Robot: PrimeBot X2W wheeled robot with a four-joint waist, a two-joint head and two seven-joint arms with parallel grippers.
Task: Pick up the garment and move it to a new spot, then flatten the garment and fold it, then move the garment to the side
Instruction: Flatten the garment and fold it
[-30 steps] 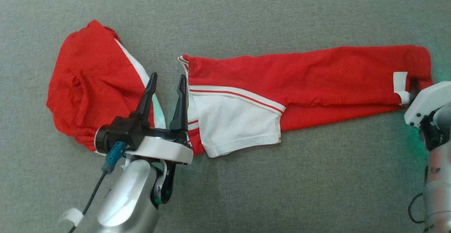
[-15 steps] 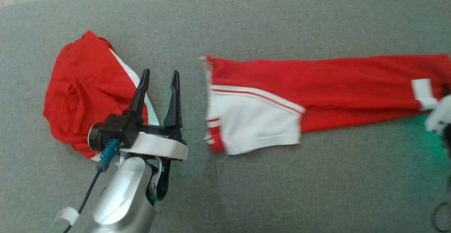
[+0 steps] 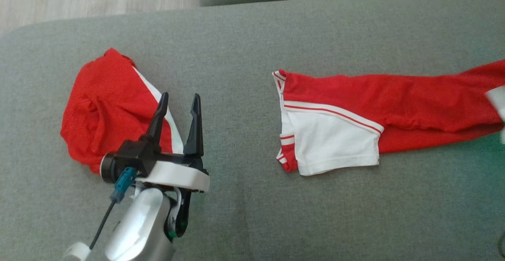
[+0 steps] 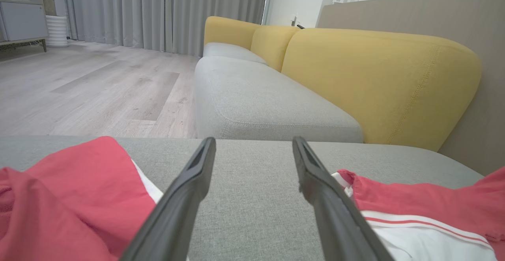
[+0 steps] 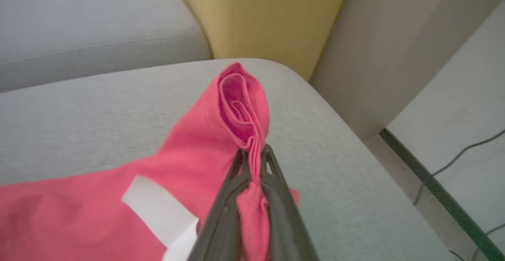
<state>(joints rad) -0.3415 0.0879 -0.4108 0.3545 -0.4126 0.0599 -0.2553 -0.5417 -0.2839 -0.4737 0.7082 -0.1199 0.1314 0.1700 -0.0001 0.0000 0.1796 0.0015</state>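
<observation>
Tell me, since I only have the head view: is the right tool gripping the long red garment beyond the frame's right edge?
Observer: Yes. The right wrist view shows the right tool shut on a bunched fold of the long red garment.
Operator: How near the seat cushion's edge?
Observer: Near; its rounded corner lies just beyond the fold, a yellow backrest behind it.
Operator: Anything between the left tool's jaws?
Observer: No; the left wrist view shows bare cushion between them, the crumpled red garment to one side.
</observation>
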